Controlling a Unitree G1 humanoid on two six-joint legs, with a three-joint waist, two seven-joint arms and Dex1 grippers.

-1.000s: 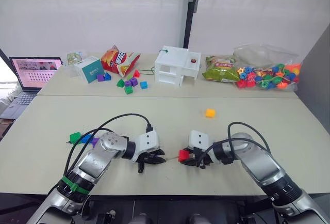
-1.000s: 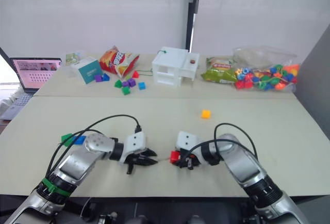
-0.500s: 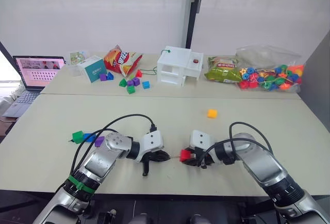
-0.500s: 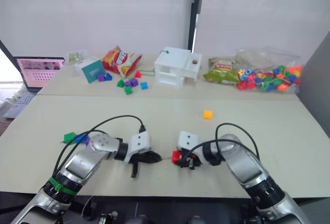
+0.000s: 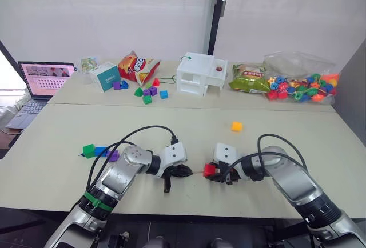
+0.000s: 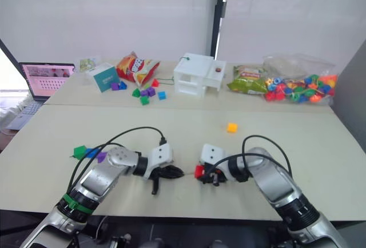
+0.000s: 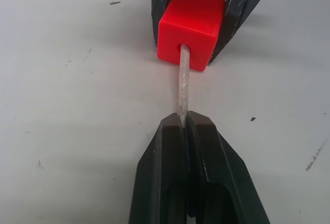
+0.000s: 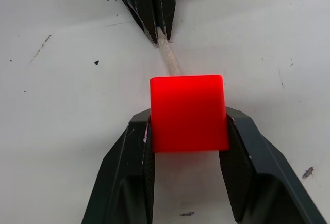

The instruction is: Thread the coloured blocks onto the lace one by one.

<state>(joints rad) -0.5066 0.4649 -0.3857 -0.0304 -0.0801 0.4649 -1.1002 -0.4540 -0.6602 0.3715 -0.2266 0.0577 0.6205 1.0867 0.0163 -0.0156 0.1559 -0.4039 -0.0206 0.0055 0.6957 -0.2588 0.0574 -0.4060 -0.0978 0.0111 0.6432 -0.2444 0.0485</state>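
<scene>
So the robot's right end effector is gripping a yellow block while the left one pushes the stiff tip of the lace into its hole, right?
Not quite: the block held in the right end effector is red, not yellow, as the right wrist view shows. The yellow block lies loose farther back on the table. The rest holds: the left end effector pinches the lace tip, which enters the hole.

On the near worktop [image 5: 171,125] the left tool [image 7: 184,123] and right tool [image 8: 188,131] face each other tip to tip, low over the surface. The small red plastic block [image 7: 191,28] sits between the right tool's fingers; the lace's stiff pale tip [image 7: 183,92] runs from the left tool's closed fingertips into its hole. The small yellow plastic block [image 5: 235,126] lies behind the right tool. Green [image 5: 88,150], blue [image 5: 100,151] and purple blocks [image 5: 112,155] lie in a row to the far left.
</scene>
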